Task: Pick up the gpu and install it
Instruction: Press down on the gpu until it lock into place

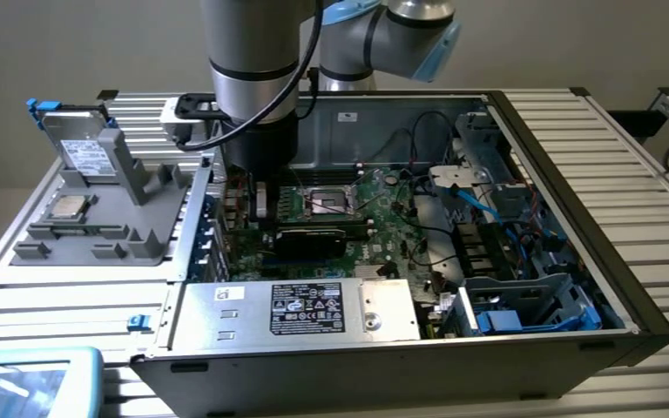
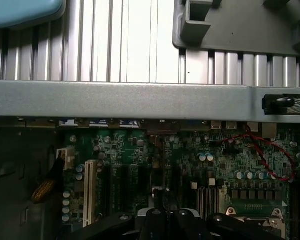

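One gpu [image 1: 307, 240], seen as a dark cooler block with a green board edge, is seated on the motherboard [image 1: 393, 228] at the case's centre. At its ten o'clock, the gripper [image 2: 165, 212] is held with jaws closed, nothing visibly gripped.

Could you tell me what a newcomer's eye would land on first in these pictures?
First, the robot arm reaching down into the open computer case, its gripper shut just above the green motherboard. In the exterior view a black card, apparently the gpu, lies across the board below the arm. Next, the labelled silver box at the case's near edge.
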